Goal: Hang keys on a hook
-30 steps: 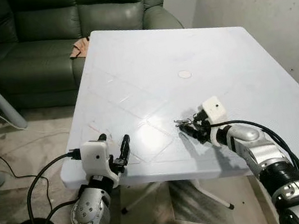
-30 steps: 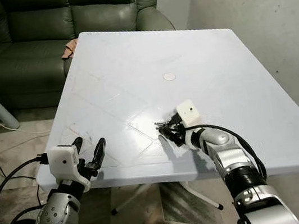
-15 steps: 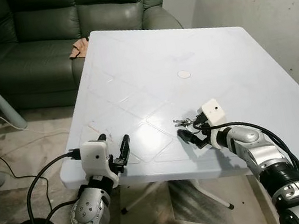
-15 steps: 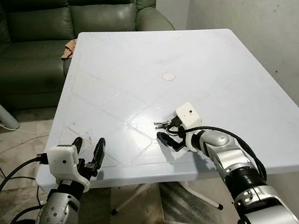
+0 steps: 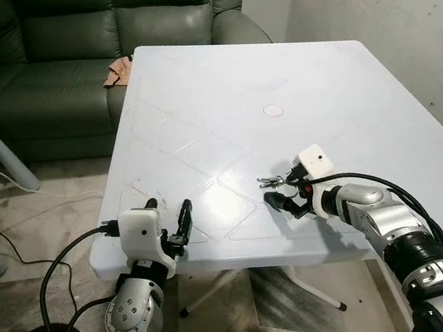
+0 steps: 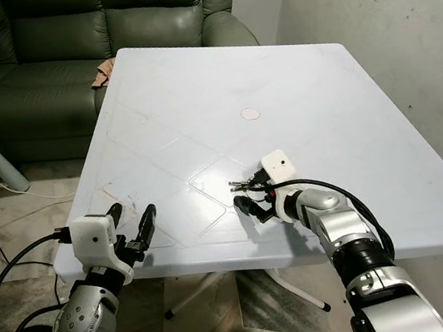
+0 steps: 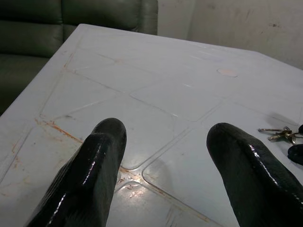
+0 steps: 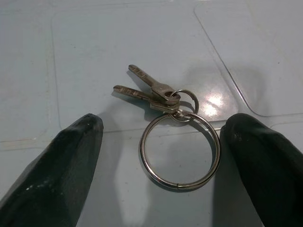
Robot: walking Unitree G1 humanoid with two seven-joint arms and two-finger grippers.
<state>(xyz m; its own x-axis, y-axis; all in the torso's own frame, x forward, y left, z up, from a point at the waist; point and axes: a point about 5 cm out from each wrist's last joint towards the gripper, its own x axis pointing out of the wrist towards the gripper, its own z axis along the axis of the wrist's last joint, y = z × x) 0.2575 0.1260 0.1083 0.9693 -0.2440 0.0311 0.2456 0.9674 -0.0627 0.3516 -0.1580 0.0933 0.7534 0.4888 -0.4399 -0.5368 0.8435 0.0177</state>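
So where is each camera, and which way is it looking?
Left eye: on the head, looking forward and down at the table; both silver arms show, left gripper at the near edge, right gripper by the keys.
Right eye: beside it, same scene, same arms.
Left wrist: on the left arm, looking along its open fingers across the table.
Right wrist: on the right arm, looking down between its open fingers at the keys.
Shared: the keys show in all four views.

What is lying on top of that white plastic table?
A small bunch of metal keys on a ring lies on the white plastic table, between the right gripper's open fingers. Nothing covers them.
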